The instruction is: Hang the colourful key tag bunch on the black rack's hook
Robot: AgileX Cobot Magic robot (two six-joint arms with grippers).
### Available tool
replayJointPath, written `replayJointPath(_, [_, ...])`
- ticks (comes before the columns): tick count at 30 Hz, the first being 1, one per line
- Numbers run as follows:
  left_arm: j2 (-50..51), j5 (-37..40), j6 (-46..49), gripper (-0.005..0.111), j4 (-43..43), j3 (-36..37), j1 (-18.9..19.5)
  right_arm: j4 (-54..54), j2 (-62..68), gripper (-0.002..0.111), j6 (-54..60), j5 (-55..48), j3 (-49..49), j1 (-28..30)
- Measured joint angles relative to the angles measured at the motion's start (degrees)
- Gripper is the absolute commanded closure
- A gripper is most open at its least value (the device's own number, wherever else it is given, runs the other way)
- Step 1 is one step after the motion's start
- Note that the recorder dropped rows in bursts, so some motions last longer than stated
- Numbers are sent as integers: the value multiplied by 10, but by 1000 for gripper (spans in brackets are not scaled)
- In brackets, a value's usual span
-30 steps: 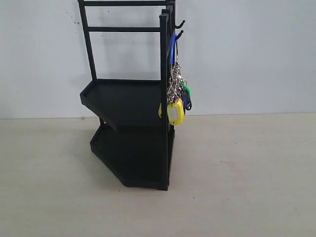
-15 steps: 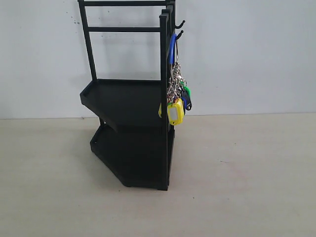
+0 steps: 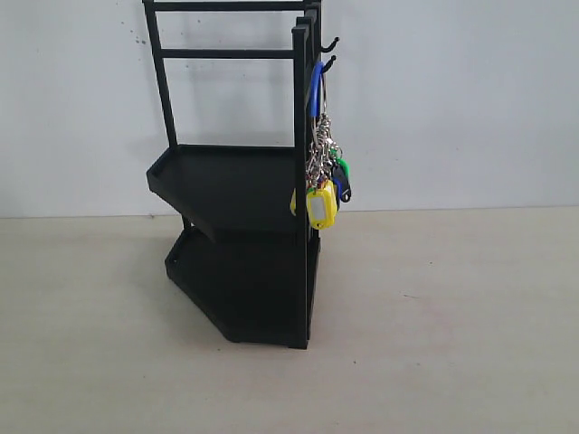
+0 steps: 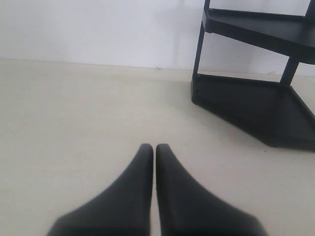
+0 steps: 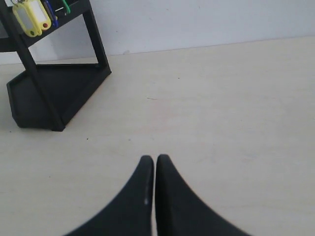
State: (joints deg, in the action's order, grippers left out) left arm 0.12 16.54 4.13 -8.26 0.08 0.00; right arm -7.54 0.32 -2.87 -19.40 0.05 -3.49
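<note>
The black rack point(image 3: 240, 226) stands at the back of the table against the white wall. The colourful key tag bunch point(image 3: 323, 172) hangs by its blue-sleeved ring from the hook point(image 3: 328, 63), the lower of the two prongs on the rack's right post; its yellow tag dangles lowest. Neither arm shows in the exterior view. My left gripper point(image 4: 154, 147) is shut and empty above the bare table, with the rack point(image 4: 256, 98) some way off. My right gripper point(image 5: 154, 158) is also shut and empty; the rack's base point(image 5: 54, 93) and the yellow tags point(image 5: 30, 17) sit far from it.
The upper twin prong point(image 3: 331, 42) is bare. The pale tabletop point(image 3: 434, 316) stretches in front of and beside the rack, and the white wall point(image 3: 452, 99) rises behind it.
</note>
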Motion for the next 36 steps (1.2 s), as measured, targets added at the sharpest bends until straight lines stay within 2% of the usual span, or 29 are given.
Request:
replayJointPath(4, [0, 0, 0, 102, 0, 0, 0, 1, 0, 107, 16, 0, 0, 0])
replayJointPath(11, [0, 0, 0, 102, 0, 0, 0, 2, 0, 107, 29, 0, 0, 34])
replayJointPath(36, [0, 0, 0, 102, 0, 0, 0, 2, 0, 107, 29, -2, 0, 34])
